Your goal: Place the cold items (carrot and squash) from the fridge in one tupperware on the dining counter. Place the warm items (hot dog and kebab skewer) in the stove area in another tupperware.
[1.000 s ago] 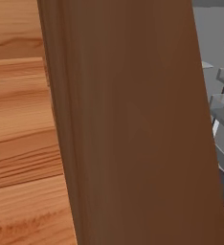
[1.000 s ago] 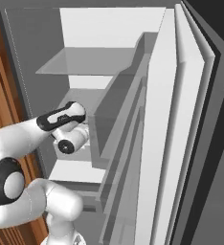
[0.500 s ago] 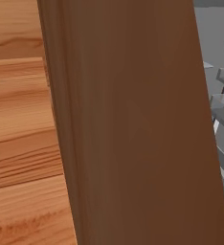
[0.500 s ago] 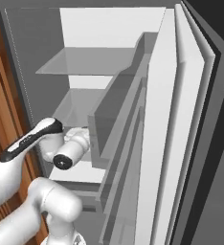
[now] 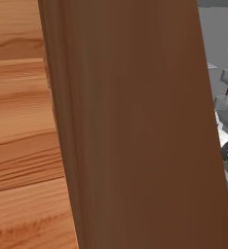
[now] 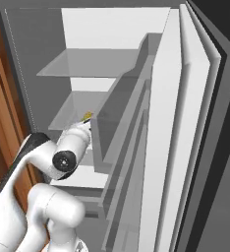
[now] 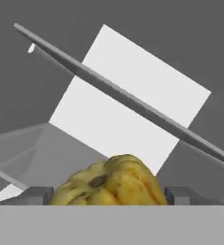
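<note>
A lumpy yellow squash [image 7: 111, 179] sits between my gripper's [image 7: 109, 194] two dark fingertips [image 7: 37, 195] and touches both, so the gripper is shut on it. In the right base view my white arm reaches up into the open fridge. A sliver of the yellow squash [image 6: 88, 116] shows at the tip of the gripper [image 6: 85, 121], just over the middle glass shelf [image 6: 63, 113].
The fridge's open door with its grey bins [image 6: 131, 147] stands close on the right of my arm. Another glass shelf [image 6: 87, 61] hangs above the hand. A brown wooden panel [image 5: 135, 121] stands right in front of the left base camera.
In the right base view my wrist has dropped lower and come nearer the camera, and the forearm has swung down to the lower left. The jaws have kept the same width.
</note>
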You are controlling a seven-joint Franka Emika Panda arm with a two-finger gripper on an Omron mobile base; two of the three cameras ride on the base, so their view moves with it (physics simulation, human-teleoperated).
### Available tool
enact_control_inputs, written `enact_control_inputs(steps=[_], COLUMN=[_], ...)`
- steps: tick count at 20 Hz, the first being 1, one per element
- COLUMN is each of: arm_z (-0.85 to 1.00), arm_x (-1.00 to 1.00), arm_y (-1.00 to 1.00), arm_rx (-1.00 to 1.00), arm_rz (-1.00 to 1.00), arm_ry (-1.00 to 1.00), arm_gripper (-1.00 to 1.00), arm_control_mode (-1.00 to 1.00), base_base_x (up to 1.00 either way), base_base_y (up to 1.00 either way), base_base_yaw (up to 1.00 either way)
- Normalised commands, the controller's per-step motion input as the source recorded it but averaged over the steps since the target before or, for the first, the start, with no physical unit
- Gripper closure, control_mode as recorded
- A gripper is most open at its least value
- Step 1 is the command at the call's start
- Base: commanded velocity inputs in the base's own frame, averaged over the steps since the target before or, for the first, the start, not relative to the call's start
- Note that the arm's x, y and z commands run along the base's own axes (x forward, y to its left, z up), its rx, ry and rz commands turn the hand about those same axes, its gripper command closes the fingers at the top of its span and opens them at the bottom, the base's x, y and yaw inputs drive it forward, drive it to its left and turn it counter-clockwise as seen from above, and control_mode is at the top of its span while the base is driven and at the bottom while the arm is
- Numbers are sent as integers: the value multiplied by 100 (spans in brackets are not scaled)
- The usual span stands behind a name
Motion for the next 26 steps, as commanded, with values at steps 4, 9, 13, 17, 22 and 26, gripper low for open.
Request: enact_control_inputs(steps=[4,9,13,17,22,26], arm_z=[-27,-48,-53,-63,-32,-12], arm_x=[-68,-78,-65,-64,-77,-44], arm_y=[-39,5,24,-11,-15,60], arm_rx=[-64,-74,-70,-19,1,-25], arm_rz=[21,13,1,1,20,14], arm_ry=[48,47,36,0,-13,-2], arm_gripper=[100,100,100,100,100,100], arm_control_mode=[-100,-100,-100,-100,-100,-100], base_base_x=[0,0,0,0,0,0], base_base_y=[0,0,0,0,0,0], base_base_yaw=[0,0,0,0,0,0])
